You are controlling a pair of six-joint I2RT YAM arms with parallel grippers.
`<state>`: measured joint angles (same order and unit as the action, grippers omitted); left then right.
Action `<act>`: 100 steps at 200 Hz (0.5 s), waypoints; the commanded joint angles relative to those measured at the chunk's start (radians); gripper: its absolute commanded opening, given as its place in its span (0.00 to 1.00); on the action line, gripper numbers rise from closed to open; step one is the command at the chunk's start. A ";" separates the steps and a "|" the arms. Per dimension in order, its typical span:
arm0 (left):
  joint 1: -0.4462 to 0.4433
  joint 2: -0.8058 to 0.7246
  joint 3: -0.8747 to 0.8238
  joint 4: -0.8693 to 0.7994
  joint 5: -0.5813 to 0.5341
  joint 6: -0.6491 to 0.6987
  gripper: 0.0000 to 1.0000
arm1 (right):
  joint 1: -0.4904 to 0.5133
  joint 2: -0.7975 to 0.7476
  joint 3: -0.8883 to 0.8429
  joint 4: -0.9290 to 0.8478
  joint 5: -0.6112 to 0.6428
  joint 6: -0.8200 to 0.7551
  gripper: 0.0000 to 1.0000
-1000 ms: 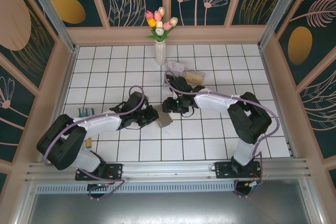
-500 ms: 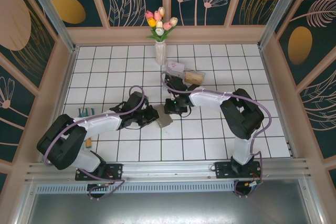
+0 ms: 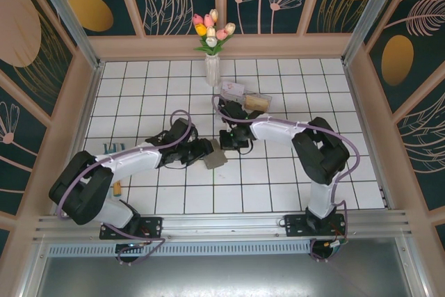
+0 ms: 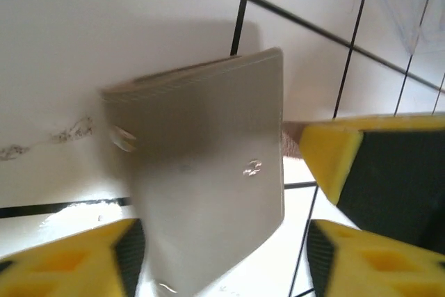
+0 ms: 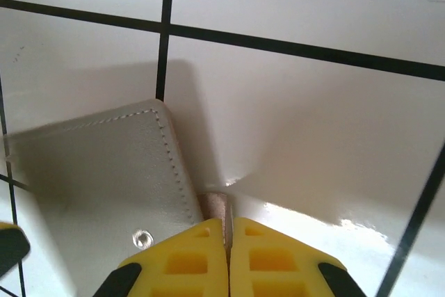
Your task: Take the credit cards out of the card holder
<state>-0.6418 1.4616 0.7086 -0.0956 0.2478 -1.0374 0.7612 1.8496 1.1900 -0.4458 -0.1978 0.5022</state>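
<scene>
Left gripper opened around card holder (right gripper closed at edge).

card holder on table, vase behind

overhead, plus close wrist views sharing card holder

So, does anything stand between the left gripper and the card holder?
Nothing visible does: the card holder lies between the left gripper's open fingers. The right gripper is shut on a tan piece at its edge.
</scene>
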 commanded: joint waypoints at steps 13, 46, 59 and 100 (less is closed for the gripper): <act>0.068 -0.012 0.055 -0.053 -0.020 0.055 0.80 | 0.001 -0.119 0.007 -0.051 0.058 0.001 0.07; 0.147 -0.033 0.065 -0.042 -0.018 0.101 0.97 | 0.001 -0.191 -0.040 0.045 0.036 0.033 0.07; 0.160 -0.048 0.067 -0.046 -0.045 0.107 0.98 | 0.002 -0.203 -0.044 0.081 0.003 0.046 0.07; 0.195 -0.105 0.038 -0.063 -0.083 0.069 0.99 | 0.020 -0.243 -0.061 0.202 -0.089 0.078 0.06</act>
<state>-0.4625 1.4052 0.7521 -0.1352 0.1997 -0.9604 0.7624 1.6581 1.1553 -0.3515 -0.2214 0.5495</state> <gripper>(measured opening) 0.986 0.067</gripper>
